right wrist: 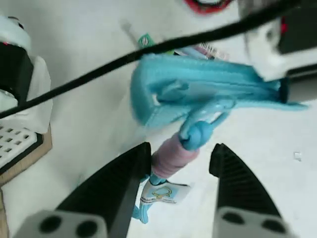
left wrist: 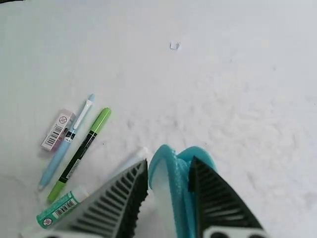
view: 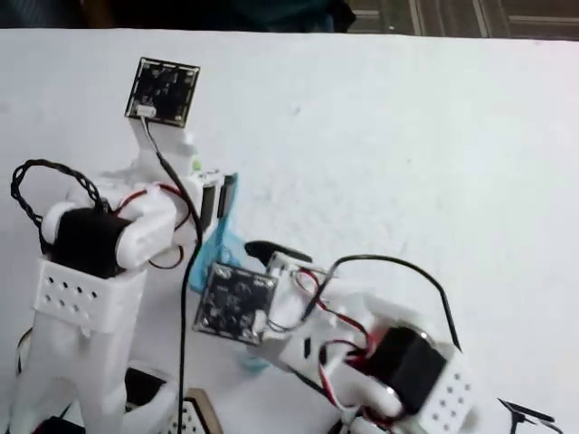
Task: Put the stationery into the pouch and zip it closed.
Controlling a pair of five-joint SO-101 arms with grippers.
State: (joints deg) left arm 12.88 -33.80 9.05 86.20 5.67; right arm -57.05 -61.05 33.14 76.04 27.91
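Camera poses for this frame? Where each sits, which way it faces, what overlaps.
High view: fixed above, looking down at the table; the left arm and right arm show.
Left wrist view: on the left arm, looking along the left end effector, shut on the pouch, toward the green pen on the table.
Right wrist view: on the right arm, looking past the open right end effector at the pouch's zip pull.
Shared: all three show the pouch.

Eraser (left wrist: 58,130) and glue stick (left wrist: 57,212) carry barcodes; no print legible.
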